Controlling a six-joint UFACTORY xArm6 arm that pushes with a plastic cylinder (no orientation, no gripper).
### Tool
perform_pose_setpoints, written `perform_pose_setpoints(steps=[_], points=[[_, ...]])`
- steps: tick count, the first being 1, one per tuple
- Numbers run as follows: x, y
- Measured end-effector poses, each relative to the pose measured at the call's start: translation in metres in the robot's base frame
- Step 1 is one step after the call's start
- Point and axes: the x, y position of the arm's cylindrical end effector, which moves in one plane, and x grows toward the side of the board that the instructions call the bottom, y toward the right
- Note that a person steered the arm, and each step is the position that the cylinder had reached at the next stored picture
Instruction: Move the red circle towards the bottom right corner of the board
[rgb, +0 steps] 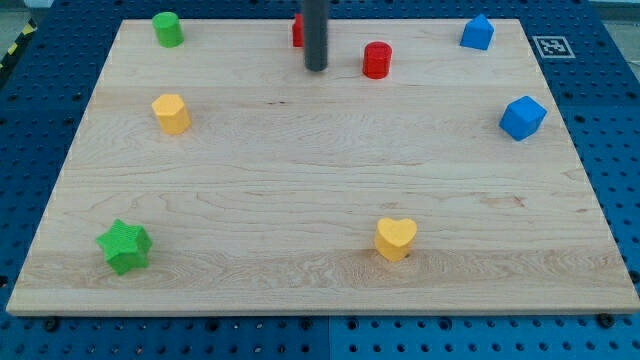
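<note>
Eight blocks on one wooden board (320, 200), listed outward from the rod's tip (316, 69).

1. Rod: straight, dark, no jaws to spread or close; nothing is pinched. Its tip rests on the board near the view's top edge, touching no block as far as can be seen.
2. Red circle (377, 60): the task's thing. Near the tip, on the side toward the view's right and about level with it, a clear gap between them.
3. Second red block (297, 30): just beyond the rod toward the view's top, mostly hidden behind it; shape cannot be told.
4. Green cylinder (167, 29): well apart, toward the top left.
5. Yellow block (171, 113): well apart, toward the left and lower; shape unclear.
6. Blue blocks, two: one (478, 32) toward the top right, one (522, 117) farther right and lower.
7. Yellow heart (396, 239): far below the tip, slightly right.
8. Green star (124, 246): far toward the bottom left.

Containers: none present; every block sits loose on the board.

Handling note: the push should likely start from the circle's upper-left side, so the tip ought to move up and behind it first. The diagonal passes between the yellow heart and the lower blue block; a centred contact would keep the circle from slipping sideways.
</note>
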Motion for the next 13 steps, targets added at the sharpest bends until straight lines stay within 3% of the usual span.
perform_pose_setpoints(steps=[2, 4, 7, 8, 9, 12, 13], points=[[-0.014, 0.063], [-0.034, 0.085], [-0.032, 0.104], [-0.015, 0.104], [0.027, 0.105], [0.196, 0.175], [0.202, 0.183]])
